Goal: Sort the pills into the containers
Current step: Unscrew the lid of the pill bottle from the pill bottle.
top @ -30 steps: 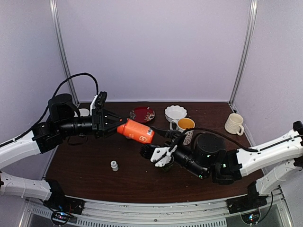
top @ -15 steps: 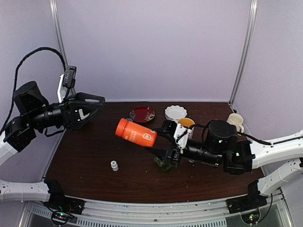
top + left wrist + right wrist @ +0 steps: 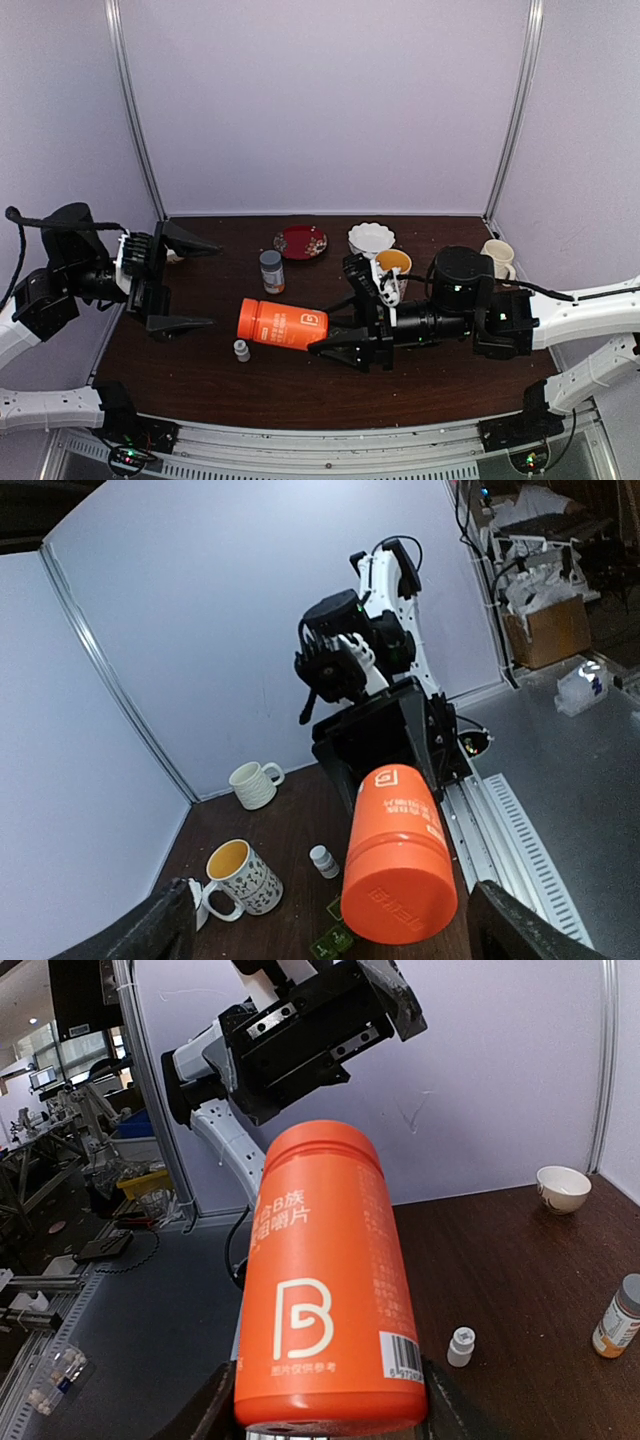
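My right gripper (image 3: 335,330) is shut on the base of a big orange bottle (image 3: 283,325) and holds it lying level over the table, cap end toward the left arm. In the right wrist view the orange bottle (image 3: 325,1290) fills the middle between my fingers (image 3: 205,1415). My left gripper (image 3: 212,285) is open wide and empty, left of the bottle and facing it. The left wrist view shows the bottle's cap end (image 3: 400,900) and, under it, a corner of the dark-green pill box (image 3: 335,940). No pills show.
A small white bottle (image 3: 241,350) stands near the front left. A grey-capped bottle (image 3: 271,271), a red plate (image 3: 300,241), a white bowl (image 3: 371,238), a patterned mug (image 3: 392,263) and a cream mug (image 3: 495,262) stand toward the back.
The left gripper let go of the orange bottle's cap end, opened and drew back to the left. The right gripper swung the bottle down and leftward. The grey-capped bottle came into view.
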`<state>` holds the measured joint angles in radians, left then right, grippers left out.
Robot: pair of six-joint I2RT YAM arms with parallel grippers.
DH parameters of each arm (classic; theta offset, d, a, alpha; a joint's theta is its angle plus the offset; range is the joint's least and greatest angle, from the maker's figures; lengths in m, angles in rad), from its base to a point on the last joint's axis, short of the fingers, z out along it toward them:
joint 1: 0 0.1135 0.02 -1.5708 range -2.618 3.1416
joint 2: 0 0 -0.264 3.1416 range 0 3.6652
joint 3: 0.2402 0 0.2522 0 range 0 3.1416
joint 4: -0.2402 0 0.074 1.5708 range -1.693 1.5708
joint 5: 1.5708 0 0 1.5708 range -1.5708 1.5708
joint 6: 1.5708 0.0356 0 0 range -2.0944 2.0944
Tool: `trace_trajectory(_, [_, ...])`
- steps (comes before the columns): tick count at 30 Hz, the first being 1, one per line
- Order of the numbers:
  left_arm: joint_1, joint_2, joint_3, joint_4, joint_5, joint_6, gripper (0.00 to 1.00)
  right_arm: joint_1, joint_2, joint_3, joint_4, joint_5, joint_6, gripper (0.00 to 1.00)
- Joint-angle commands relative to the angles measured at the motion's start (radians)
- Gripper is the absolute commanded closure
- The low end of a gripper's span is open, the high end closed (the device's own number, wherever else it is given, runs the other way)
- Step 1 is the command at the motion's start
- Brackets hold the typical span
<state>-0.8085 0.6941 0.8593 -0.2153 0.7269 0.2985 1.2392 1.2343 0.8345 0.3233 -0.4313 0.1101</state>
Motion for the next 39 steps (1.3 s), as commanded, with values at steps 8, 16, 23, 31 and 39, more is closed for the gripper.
trace_trajectory(8, [-0.157, 0.038, 0.044, -0.233, -0.038, 0.530, 0.02, -0.015, 0.052, 0.105, -0.007, -0.092, 0.082, 0.94])
trace_trajectory(16, [-0.194, 0.051, 0.044, -0.193, -0.162, 0.551, 0.08, -0.025, 0.085, 0.115, 0.017, -0.091, 0.098, 0.95])
trace_trajectory(23, [-0.194, 0.067, 0.046, -0.173, -0.192, 0.546, 0.30, -0.029, 0.090, 0.111, 0.048, -0.105, 0.111, 0.97])
trace_trajectory(31, [-0.194, 0.071, 0.046, -0.151, -0.214, 0.504, 0.53, -0.032, 0.095, 0.109, 0.059, -0.119, 0.119, 0.98])
trace_trajectory(39, [-0.193, 0.102, 0.062, -0.083, -0.228, 0.332, 0.76, -0.031, 0.080, 0.098, 0.040, -0.120, 0.027, 0.97])
